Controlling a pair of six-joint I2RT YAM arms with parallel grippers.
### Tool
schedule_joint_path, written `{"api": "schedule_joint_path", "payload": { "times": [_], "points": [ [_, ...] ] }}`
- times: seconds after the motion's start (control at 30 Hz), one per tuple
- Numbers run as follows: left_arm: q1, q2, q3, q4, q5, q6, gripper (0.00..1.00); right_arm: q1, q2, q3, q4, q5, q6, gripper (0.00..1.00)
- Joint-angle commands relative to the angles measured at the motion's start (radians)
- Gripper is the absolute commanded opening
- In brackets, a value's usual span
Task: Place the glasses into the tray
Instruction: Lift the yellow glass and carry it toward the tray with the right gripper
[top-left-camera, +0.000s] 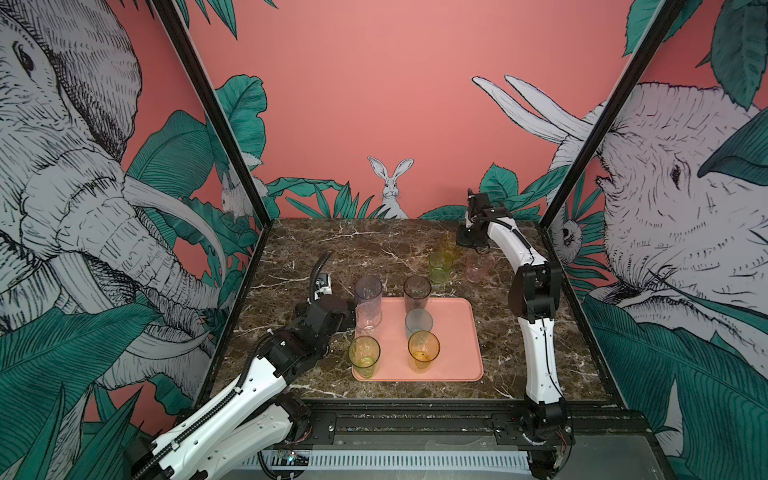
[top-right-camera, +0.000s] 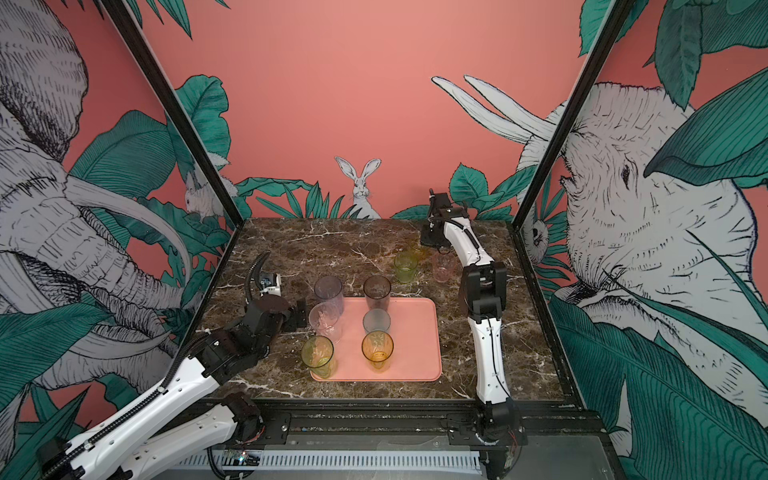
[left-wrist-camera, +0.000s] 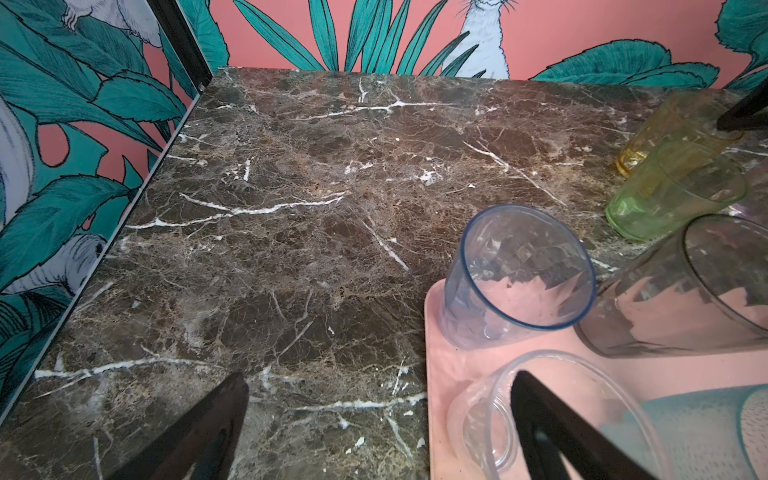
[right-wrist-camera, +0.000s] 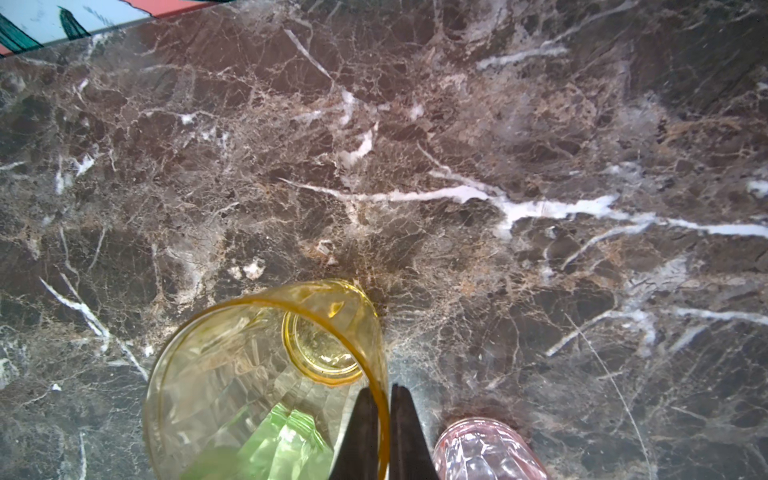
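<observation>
Here the right gripper pinches the frame-cropped amber tumbler by its rim, left gripper spread wide.

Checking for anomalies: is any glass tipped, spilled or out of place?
Nothing stands out. Six tumblers stand upright on the tray, the green tumbler and pink tumbler upright on the table; the right tool pinches the rim of the yellow tumbler. No spill.

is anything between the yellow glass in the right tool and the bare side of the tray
Yes. The short green glass stands close in front of the yellow glass, on its tray side. The right tool pinches the yellow glass's rim. The pink glass flanks that path.
</observation>
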Motion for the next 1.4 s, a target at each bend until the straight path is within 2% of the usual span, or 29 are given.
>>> {"api": "schedule_joint_path", "payload": {
  "times": [0.0, 0.1, 0.7, 1.03, 1.37],
  "points": [
    [0.006, -0.017, -0.006, -0.002, -0.011, -0.014, 0.99, -0.004, -0.008, 0.032, -0.034, 0.009, 0.003, 0.03],
    [0.006, -0.017, -0.004, -0.002, -0.011, -0.013, 0.99, -0.003, -0.036, 0.033, -0.054, 0.015, 0.006, 0.00],
    [0.006, -0.021, -0.003, 0.001, -0.021, 0.000, 0.99, -0.002, -0.324, -0.071, -0.120, 0.020, -0.017, 0.00],
    [0.008, -0.015, -0.004, 0.013, -0.022, 0.013, 0.99, 0.020, -0.553, -0.271, -0.086, -0.007, -0.020, 0.00],
    [0.007, -0.013, -0.013, 0.020, -0.024, 0.018, 0.99, 0.092, -0.753, -0.463, -0.061, 0.029, -0.018, 0.00]
  ]
}}
